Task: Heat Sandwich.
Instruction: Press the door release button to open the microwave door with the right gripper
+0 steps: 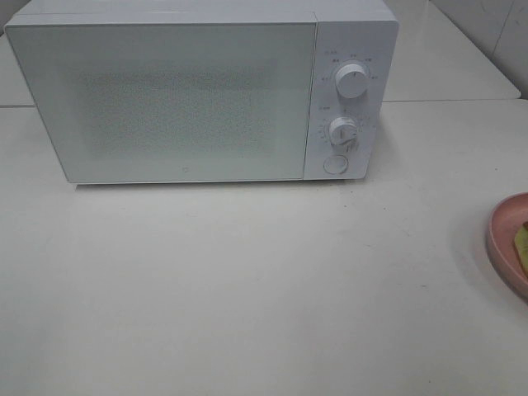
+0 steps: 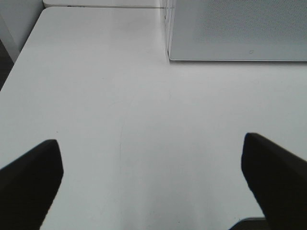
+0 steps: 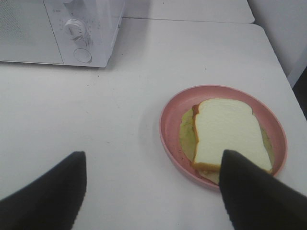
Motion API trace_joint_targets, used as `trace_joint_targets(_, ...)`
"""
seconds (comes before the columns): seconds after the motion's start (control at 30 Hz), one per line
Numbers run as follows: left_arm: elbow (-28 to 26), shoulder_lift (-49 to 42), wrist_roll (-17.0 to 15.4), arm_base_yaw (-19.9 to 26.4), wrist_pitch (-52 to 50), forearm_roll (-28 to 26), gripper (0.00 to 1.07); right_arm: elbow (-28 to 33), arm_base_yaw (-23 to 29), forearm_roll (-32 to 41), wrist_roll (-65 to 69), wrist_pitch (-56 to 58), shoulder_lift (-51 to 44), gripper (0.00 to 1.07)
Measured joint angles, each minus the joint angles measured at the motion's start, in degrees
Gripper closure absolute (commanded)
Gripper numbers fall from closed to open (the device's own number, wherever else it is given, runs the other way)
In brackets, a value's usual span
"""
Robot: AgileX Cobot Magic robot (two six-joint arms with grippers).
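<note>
The sandwich (image 3: 225,129), white bread over a yellowish-green layer with tan crust, lies on a round pink plate (image 3: 220,88) on the white table. In the exterior high view only a sliver of the sandwich (image 1: 522,239) and the plate (image 1: 502,239) shows at the right edge. My right gripper (image 3: 152,155) hovers open just short of the plate, with one dark finger (image 3: 254,191) overlapping the plate's near rim in the picture. The left gripper (image 2: 149,143) is open over bare table, near the microwave's left front corner. Neither gripper appears in the exterior high view.
A white microwave (image 1: 165,99) stands at the back with its door closed. It has two knobs (image 1: 353,81) and a round button (image 1: 334,164) on its right panel. The table's left edge (image 2: 19,52) lies near the left arm.
</note>
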Motion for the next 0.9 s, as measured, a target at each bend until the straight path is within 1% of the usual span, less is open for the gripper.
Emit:
trace_joint_targets(0.6, 0.0, 0.0, 0.0, 0.0, 0.0, 0.0, 0.1, 0.0, 0.0, 0.0, 0.0, 0.0, 0.0, 0.33)
trace_joint_targets(0.73, 0.0, 0.0, 0.0, 0.0, 0.0, 0.0, 0.1, -0.9, 0.0, 0.0, 0.0, -0.7, 0.1, 0.33)
trace_joint_targets(0.8, 0.0, 0.0, 0.0, 0.0, 0.0, 0.0, 0.1, -1.1, 0.0, 0.0, 0.0, -1.3, 0.5, 0.33)
trace_joint_targets(0.9, 0.0, 0.0, 0.0, 0.0, 0.0, 0.0, 0.1, -1.4, 0.0, 0.1, 0.0, -3.7, 3.4, 0.33)
